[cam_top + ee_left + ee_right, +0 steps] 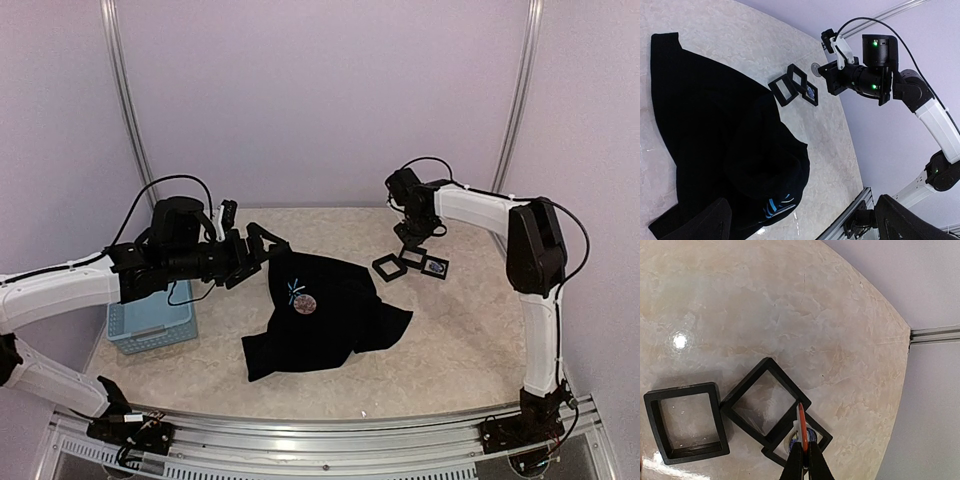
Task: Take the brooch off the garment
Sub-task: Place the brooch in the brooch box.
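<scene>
The brooch (303, 303), round and pinkish, lies on the black garment (330, 320) on the worktop (470, 340), near the left jaws, which stand spread wide at the garment's upper edge. The right jaws, well apart from it, pinch a thin red-edged disc (801, 426) above three black square frames (690, 452).

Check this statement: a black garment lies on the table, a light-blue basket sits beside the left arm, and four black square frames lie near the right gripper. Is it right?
Not quite: three black square frames lie near the right gripper, not four; the top external view shows this. The black garment and the light-blue basket are as stated.
</scene>
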Tool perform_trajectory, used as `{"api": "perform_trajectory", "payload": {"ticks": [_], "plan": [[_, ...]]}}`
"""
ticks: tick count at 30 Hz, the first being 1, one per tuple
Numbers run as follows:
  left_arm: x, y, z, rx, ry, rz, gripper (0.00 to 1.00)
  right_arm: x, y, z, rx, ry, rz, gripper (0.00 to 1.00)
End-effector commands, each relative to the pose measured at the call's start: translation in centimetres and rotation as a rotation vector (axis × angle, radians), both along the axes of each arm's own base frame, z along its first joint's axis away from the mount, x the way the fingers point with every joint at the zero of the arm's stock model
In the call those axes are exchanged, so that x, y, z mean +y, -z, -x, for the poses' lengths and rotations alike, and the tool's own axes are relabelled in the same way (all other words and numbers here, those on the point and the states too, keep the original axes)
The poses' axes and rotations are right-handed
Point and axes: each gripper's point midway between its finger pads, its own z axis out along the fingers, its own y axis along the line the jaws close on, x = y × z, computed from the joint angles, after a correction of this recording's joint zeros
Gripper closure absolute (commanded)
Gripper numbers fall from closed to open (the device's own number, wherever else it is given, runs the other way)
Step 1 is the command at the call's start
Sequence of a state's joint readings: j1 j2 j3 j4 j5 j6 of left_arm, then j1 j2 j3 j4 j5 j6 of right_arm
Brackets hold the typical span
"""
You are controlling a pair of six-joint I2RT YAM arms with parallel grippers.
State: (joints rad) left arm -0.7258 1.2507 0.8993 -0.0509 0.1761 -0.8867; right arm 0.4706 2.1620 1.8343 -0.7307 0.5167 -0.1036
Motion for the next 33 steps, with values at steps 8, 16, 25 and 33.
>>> {"api": "perform_trajectory", "payload": {"ticks": [8, 16, 25, 33], "plan": [[-0.7, 1.1, 0.3, 0.015, 0.029, 0.001, 0.01, -1.1, 4.1, -1.3, 0.054, 0.039, 0.020, 1.00], [-0.9, 1.3, 0.3, 0.017, 0.039, -0.003, 0.01, -1.5, 5.3, -1.8, 0.068, 0.048, 0.030, 1.00], [-1.2, 1.3, 0.3, 0.014, 0.055, -0.003, 0.01, -0.7, 6.0, -2.0, 0.089, 0.030, -0.005, 1.00], [-0.8, 0.8, 1.0, -0.009, 0.075, -0.009, 0.01, 0.0, 3.9, -1.6, 0.085, 0.003, -0.055, 0.65]]}}
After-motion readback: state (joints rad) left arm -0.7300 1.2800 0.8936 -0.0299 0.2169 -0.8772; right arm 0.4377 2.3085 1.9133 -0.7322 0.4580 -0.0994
